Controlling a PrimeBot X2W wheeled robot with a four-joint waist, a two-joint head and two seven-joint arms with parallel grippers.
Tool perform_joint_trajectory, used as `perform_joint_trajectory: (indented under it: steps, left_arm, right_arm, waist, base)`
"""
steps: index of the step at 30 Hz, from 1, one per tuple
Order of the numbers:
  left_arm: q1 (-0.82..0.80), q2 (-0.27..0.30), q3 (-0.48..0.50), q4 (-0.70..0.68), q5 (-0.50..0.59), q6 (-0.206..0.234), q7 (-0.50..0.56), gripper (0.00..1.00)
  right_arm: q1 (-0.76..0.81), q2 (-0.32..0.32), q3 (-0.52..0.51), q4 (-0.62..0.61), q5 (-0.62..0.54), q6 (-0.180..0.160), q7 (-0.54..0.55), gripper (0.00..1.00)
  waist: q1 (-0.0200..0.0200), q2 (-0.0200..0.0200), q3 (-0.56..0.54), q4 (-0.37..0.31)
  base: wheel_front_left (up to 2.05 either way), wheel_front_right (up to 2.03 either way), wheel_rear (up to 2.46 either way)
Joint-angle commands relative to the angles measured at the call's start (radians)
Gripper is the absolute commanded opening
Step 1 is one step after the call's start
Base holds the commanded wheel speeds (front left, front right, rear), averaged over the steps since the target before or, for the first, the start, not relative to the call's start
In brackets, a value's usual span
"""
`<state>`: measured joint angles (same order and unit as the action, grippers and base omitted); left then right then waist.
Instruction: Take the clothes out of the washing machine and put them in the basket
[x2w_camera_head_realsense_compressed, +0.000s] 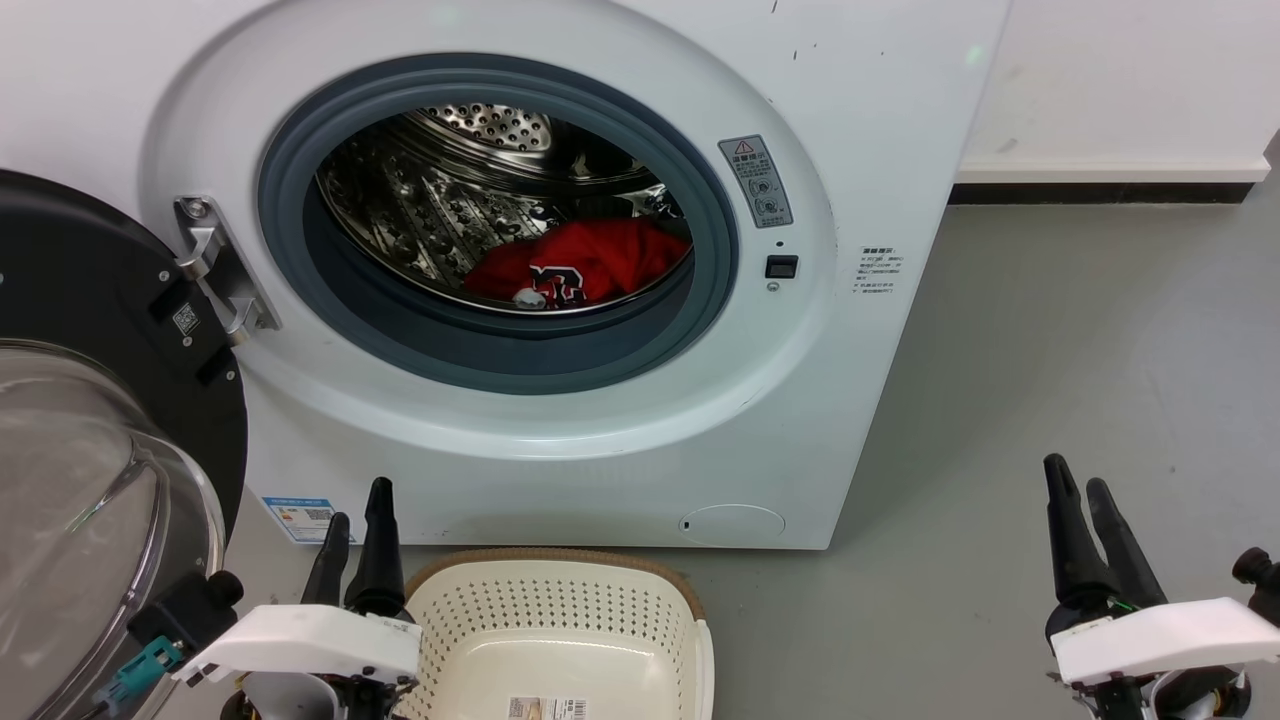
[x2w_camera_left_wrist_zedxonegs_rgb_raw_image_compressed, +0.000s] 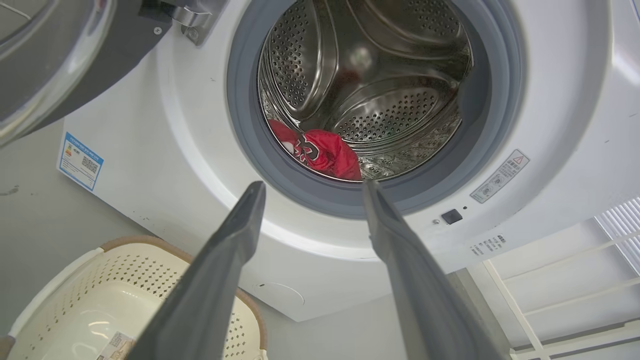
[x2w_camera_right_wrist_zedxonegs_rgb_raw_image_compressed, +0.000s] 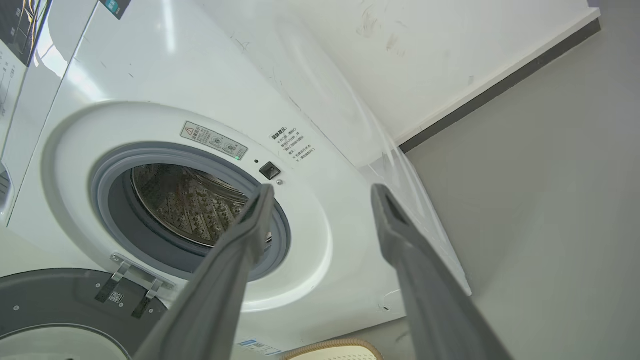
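Note:
The white washing machine (x2w_camera_head_realsense_compressed: 560, 440) stands with its door (x2w_camera_head_realsense_compressed: 90, 400) swung open to the left. Red clothes (x2w_camera_head_realsense_compressed: 590, 262) with dark lettering lie at the bottom of the steel drum; they appear as a red bundle (x2w_camera_left_wrist_zedxonegs_rgb_raw_image_compressed: 322, 152) in the left wrist view. The cream basket (x2w_camera_head_realsense_compressed: 560, 610) sits empty on the floor below the porthole, a label on its base. My left gripper (x2w_camera_head_realsense_compressed: 358, 500) is open, low, just left of the basket. My right gripper (x2w_camera_head_realsense_compressed: 1078, 478) is open over the floor to the machine's right. Both are well short of the drum.
Grey floor (x2w_camera_head_realsense_compressed: 1080, 340) spreads to the right of the machine, ending at a white wall with a dark skirting strip (x2w_camera_head_realsense_compressed: 1100, 192). The open glass door takes up the space at the left. A blue label (x2w_camera_head_realsense_compressed: 300, 518) is stuck low on the machine's front.

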<state>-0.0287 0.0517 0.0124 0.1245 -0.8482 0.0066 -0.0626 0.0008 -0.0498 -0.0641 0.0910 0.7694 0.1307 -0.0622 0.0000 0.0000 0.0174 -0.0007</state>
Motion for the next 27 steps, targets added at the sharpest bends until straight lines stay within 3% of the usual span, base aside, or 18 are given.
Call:
perform_joint_trajectory:
  steps: [1,27]
  left_arm:
    - [-0.007,0.007,-0.005,-0.023,0.041,0.005,-0.012,1.0]
    - [0.035,0.012,-0.034,-0.059,0.339,0.018,-0.086,1.0]
  right_arm:
    - [-0.005,-0.002,0.001,-0.026,-0.046,0.0,-0.012,1.0]
    - [0.047,-0.001,0.012,-0.093,-0.379,0.0,-0.087,1.0]
  waist:
    - [0.0,0.0,0.0,0.0]
    - [0.0,0.0,0.003,0.002]
  base:
    - [0.0,0.0,0.0]
    - [0.0,0.0,0.0]
